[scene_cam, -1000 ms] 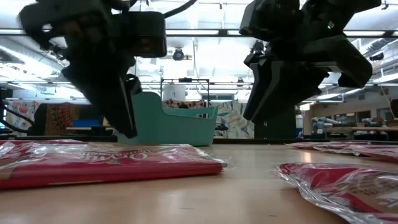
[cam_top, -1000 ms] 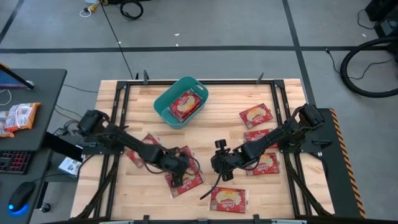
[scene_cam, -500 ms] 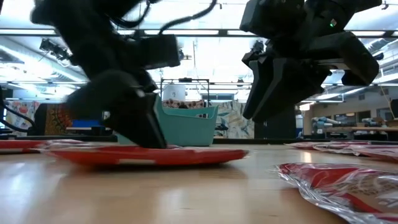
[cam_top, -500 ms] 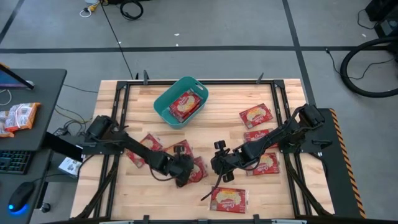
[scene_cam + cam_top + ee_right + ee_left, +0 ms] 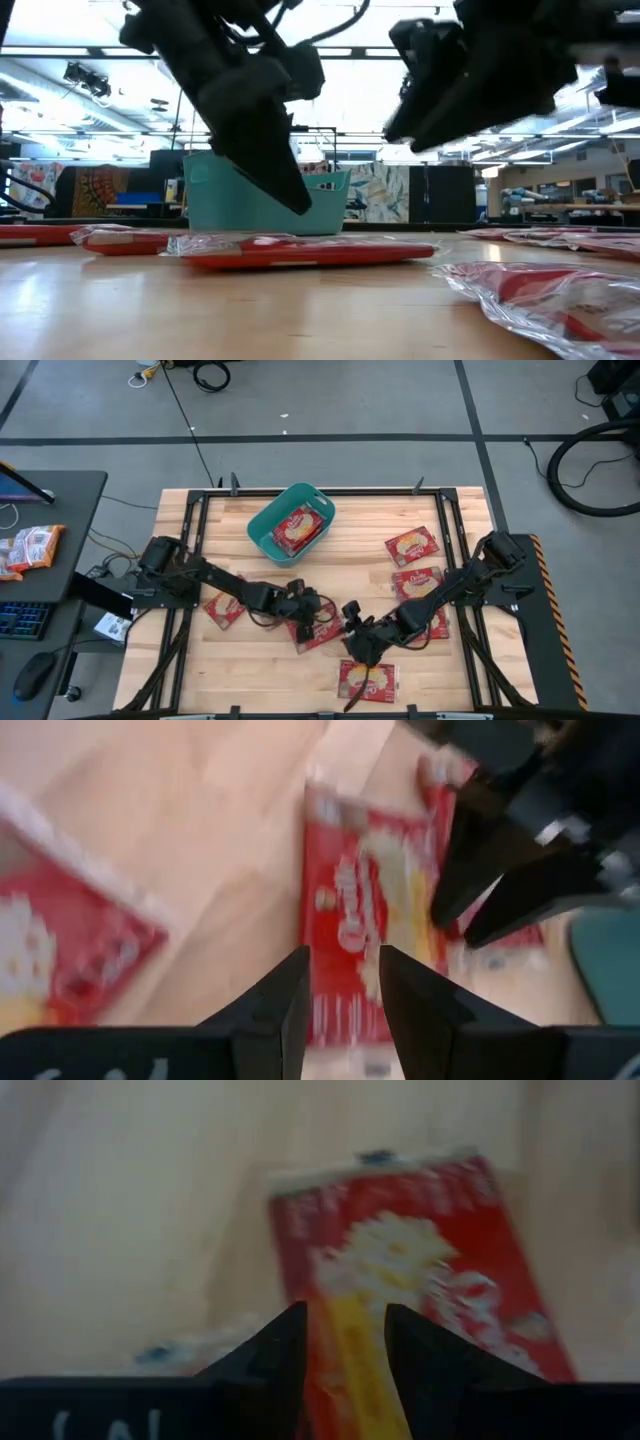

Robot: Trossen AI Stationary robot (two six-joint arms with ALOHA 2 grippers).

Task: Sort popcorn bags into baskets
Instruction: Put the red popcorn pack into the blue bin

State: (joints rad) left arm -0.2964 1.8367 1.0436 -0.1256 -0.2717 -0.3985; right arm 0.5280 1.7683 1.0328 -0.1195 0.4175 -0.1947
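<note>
A red popcorn bag [image 5: 324, 632] lies flat on the wooden table near its middle; it also shows as the bag [image 5: 310, 252] in the low view. My left gripper [image 5: 306, 614] is open over it, and the bag [image 5: 420, 1270] fills the gap between the fingers. In the low view, the left fingertip [image 5: 300, 205] stands clear above the packet. My right gripper [image 5: 358, 646] is open and hovers just right of the same bag [image 5: 365, 910], lifted off the table. The teal tub [image 5: 262, 520] sits toward the far edge with one bag [image 5: 298, 525] inside.
More bags lie flat on the table: three on the right [image 5: 412, 545], [image 5: 418, 582], [image 5: 432, 622], one at the near edge [image 5: 367, 678] and one on the left [image 5: 222, 608]. An orange-white packet [image 5: 30, 548] lies on the side desk. The two grippers are close together.
My left gripper has moved toward the table's right and slightly far, pressing on the bag and sliding it along the table away from the near edge. It has since risen off the bag. My right gripper has moved toward the near edge.
</note>
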